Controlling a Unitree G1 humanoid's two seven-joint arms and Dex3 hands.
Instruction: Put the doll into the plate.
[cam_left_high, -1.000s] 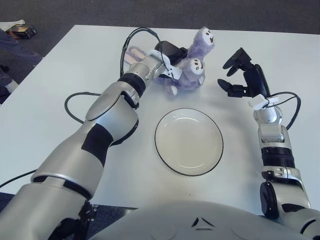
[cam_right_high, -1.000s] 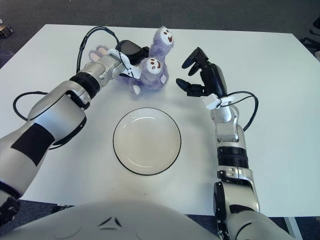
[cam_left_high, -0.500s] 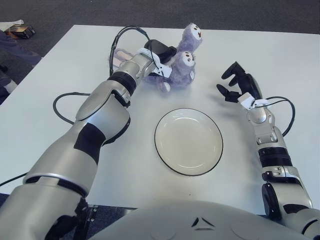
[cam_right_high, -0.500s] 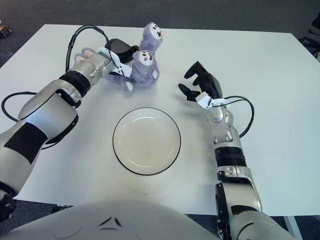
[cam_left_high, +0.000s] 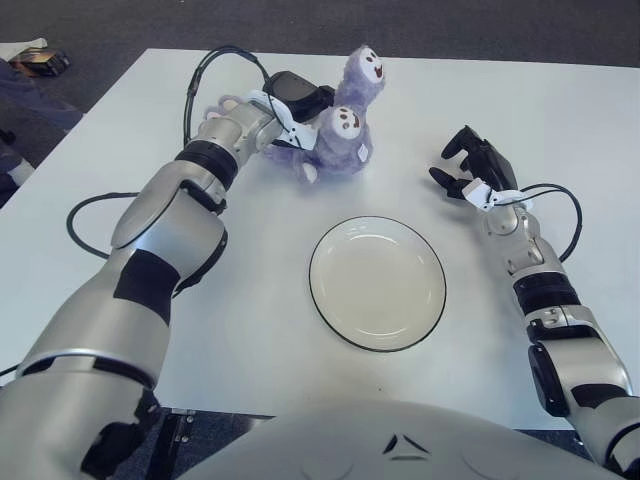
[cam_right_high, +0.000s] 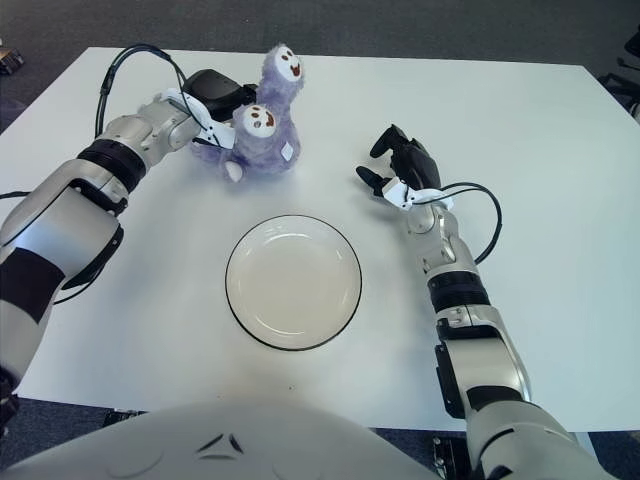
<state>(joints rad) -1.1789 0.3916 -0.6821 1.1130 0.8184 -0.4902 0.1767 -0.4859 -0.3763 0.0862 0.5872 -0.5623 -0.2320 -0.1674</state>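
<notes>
A: Left eye view is showing the left hand (cam_left_high: 285, 100) gripping the doll (cam_left_high: 335, 135) from behind, fingers closed on its purple plush body. Over the last second the doll has been sliding leftward along the far part of the bench (cam_left_high: 100, 150), and the arm has been swinging out with it.

B: So it is moving away from the plate (cam_left_high: 377, 283)?

A: Sideways rather than closer. The plate is sitting bare near the front edge, and the doll is well apart from it, toward the far edge. I am judging that the grasp is being settled and the carry toward the plate is not yet begun.

B: And the right hand (cam_left_high: 470, 165)?

A: It is showing to the right of the doll, holding nothing, fingers loosely curled and apart. It has been drifting left and the forearm has been lowering, which looks to me like it is clearing out of the way.

B: What about the surroundings?

A: The bench is a plain white top. Black cables (cam_left_high: 90, 225) are looping over it by the left arm and another beside the right wrist. Dark carpet (cam_left_high: 450, 25) is lying beyond the far edge, with a small object (cam_left_high: 40, 62) on the floor off the far left corner; I cannot tell what it is.
</notes>
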